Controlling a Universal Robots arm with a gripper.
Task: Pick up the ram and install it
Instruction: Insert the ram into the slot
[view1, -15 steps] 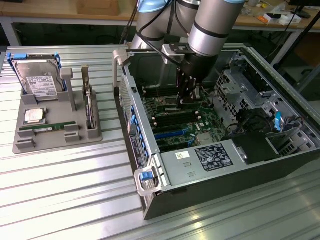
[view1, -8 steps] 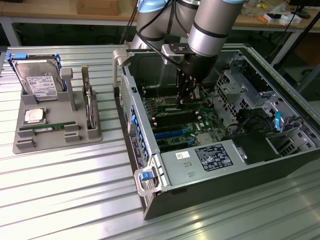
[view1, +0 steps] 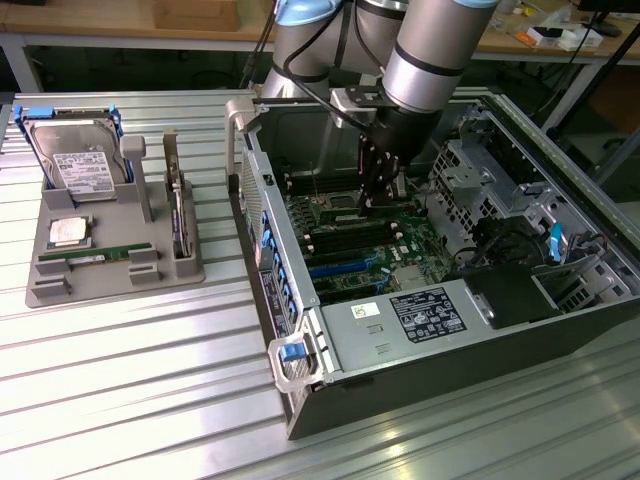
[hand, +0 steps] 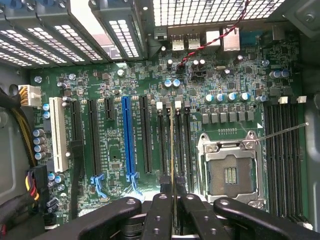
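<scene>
The install step is in hand: the pick-up is done and the ram (hand: 172, 150) is over the board. The claw (hand: 173, 200) is pressed nearly together, pinching the ram by its upper edge. In the wrist view the stick shows edge-on as a thin line between the black fingers (hand: 161, 210). It runs along the bank of slots (hand: 161, 145) beside the empty socket (hand: 229, 172). Whether its lower edge already touches a slot, I cannot tell.

As I judge it, seating calls for the stick to stay square over one slot, its notch matched and the end latches open. It then needs a straight, even push down with no twist.

In the exterior view the arm (view1: 430, 50) enters from 12 o'clock and turns straight down into the open case (view1: 450, 390). The claw (view1: 378, 190) hangs upright over the middle of the board (view1: 345, 265). The tray (view1: 110, 285) sits on the desk (view1: 120, 400) at 9 o'clock of the case, well apart from the claw.
</scene>
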